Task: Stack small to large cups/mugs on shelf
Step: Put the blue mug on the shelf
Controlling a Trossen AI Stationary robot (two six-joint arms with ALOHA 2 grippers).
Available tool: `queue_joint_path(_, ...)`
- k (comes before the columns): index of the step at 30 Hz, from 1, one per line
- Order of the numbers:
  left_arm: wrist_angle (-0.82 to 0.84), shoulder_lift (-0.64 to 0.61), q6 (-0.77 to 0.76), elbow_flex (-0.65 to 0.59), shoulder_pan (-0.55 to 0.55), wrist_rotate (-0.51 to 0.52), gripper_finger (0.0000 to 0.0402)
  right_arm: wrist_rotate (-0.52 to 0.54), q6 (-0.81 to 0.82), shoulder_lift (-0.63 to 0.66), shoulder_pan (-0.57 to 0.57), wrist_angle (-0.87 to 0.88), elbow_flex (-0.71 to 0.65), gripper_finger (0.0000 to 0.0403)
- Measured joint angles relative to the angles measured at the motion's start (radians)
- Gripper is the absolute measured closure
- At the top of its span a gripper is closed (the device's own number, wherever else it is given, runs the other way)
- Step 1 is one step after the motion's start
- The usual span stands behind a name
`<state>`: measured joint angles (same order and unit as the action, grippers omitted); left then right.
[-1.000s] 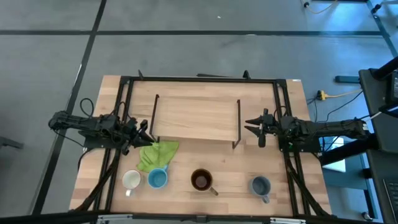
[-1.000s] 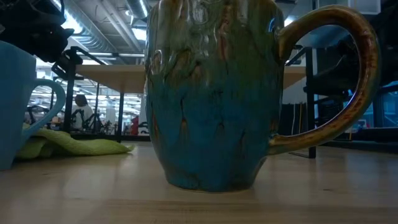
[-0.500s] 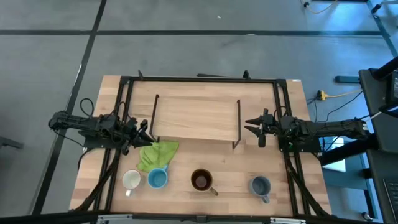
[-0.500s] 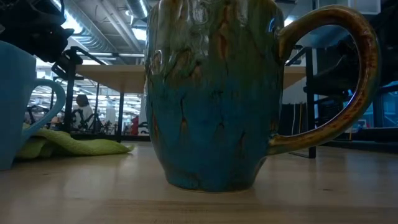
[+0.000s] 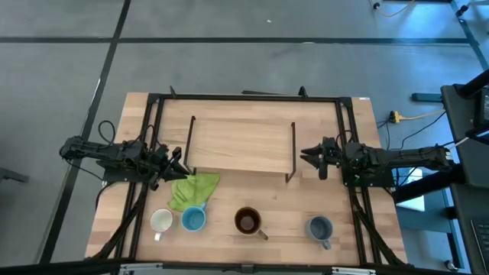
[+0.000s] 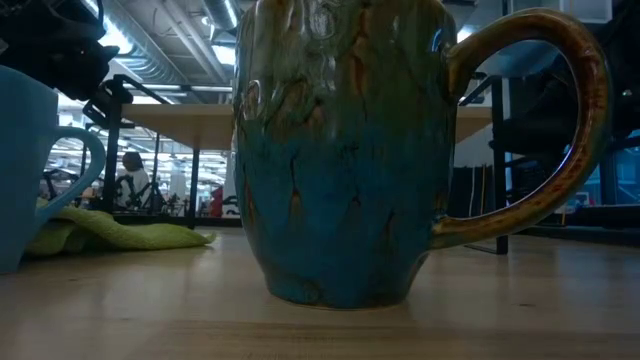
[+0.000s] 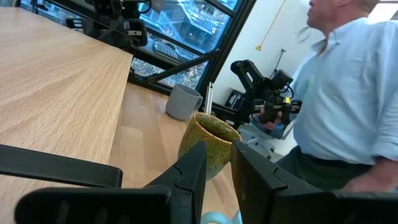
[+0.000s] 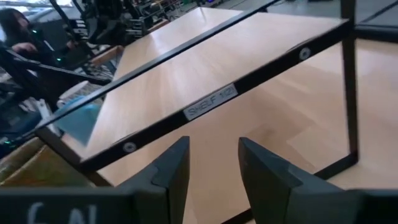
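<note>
The desk [image 5: 252, 107] was a light-wood top bordered by a black metal frame, standing on a grey floor [image 5: 229, 46] crossed by dark lines. Beyond the desk, the low view looked into a bright hall with ceiling lights and a person [image 6: 128, 175] seated far off. The left wrist view showed another person in a pale blue shirt [image 7: 339, 99] standing close by the near edge.

The shelf [image 5: 241, 143], a light-wood board with thin black wire ends, stood in the middle of the desk, toward its far side, with nothing on it. Four mugs stood in a row along the near edge: the white mug [image 5: 160, 221] at the left, the light blue mug [image 5: 193, 220] just beside it, the brown mug [image 5: 247, 221] with its dark inside near the middle, and the grey-blue mug [image 5: 319, 228] well apart to the right. A crumpled green cloth [image 5: 192, 189] lay between the shelf's left end and the light blue mug, touching that mug's far side.

In the low view the brown mug filled most of the sight, hiding much of the shelf behind it.

The left gripper [image 5: 179, 162] hung just left of the shelf's near left corner, above the cloth's edge, its fingers slightly parted and holding nothing. The right gripper [image 5: 309, 156] hung just right of the shelf's right end, fingers parted and empty.
</note>
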<state>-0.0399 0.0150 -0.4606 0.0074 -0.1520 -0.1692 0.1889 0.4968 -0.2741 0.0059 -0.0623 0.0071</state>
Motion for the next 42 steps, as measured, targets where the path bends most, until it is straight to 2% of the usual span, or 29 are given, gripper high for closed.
queue_joint_path(4,0.000,0.000,0.000,0.000,0.000,0.000,0.0332,-0.001,0.066,0.000,0.000,-0.002,0.000,0.0265)
queue_joint_path(14,0.000,0.000,0.000,0.000,0.000,0.000,0.0332,0.012,0.110,0.000,0.000,-0.008,0.000,0.0265)
queue_joint_path(20,0.000,0.000,0.000,0.000,0.000,0.000,0.0332,0.081,0.099,0.000,0.000,-0.008,0.000,0.0265)
queue_joint_path(34,0.000,0.000,0.000,0.000,0.000,0.000,0.0332,0.081,0.099,0.000,0.000,-0.007,0.000,0.0265)
queue_joint_path(38,-0.001,0.000,0.000,0.000,0.000,0.001,0.0332,0.081,0.055,0.000,0.000,-0.007,0.000,0.0265)
queue_joint_path(40,-0.047,0.001,0.000,0.000,0.000,0.053,0.0332,0.080,0.042,0.000,0.000,-0.007,0.000,0.0265)
queue_joint_path(42,-0.143,-0.001,-0.004,0.000,0.000,0.154,0.0332,0.080,0.041,0.000,0.000,-0.007,0.000,0.0265)
